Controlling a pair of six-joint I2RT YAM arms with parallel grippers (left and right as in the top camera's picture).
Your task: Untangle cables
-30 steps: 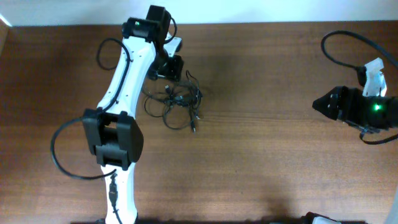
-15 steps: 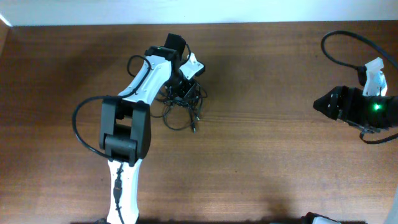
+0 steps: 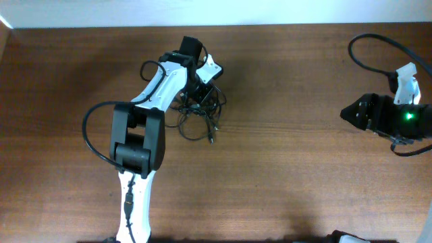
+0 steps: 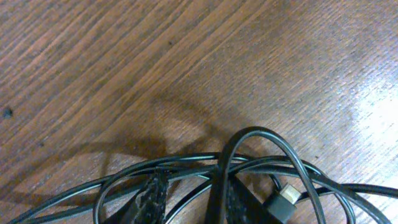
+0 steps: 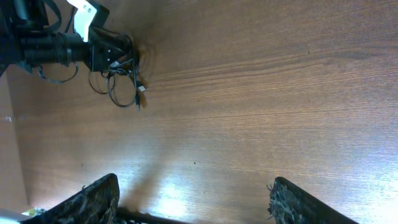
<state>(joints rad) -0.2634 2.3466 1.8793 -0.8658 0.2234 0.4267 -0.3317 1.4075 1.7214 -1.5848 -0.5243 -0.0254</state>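
The cables (image 3: 196, 116) lie as one tangled bundle of thin black loops on the bench (image 3: 297, 175), in its far half and a little left of the middle, not far from the far edge. One small plug end (image 3: 210, 140) sticks out of the bundle toward the near edge.

The left arm (image 3: 138, 135) reaches from the near edge across to the bundle, and the left end effector (image 4: 191, 194) is down on its far part. In the left wrist view its two fingers (image 4: 151, 198) stand narrow, with several strands crossing between them and one loop rising just above them. A second plug (image 4: 285, 200) lies just beside the right finger. Whether the fingers really pinch a strand or only stand around it, I cannot tell.

The right arm (image 3: 388, 115) is at the right edge of the bench, well apart from the cables. The right end effector (image 5: 194, 185) is wide, and only bare wood shows between its fingers. In its wrist view the bundle is small, in the far corner.
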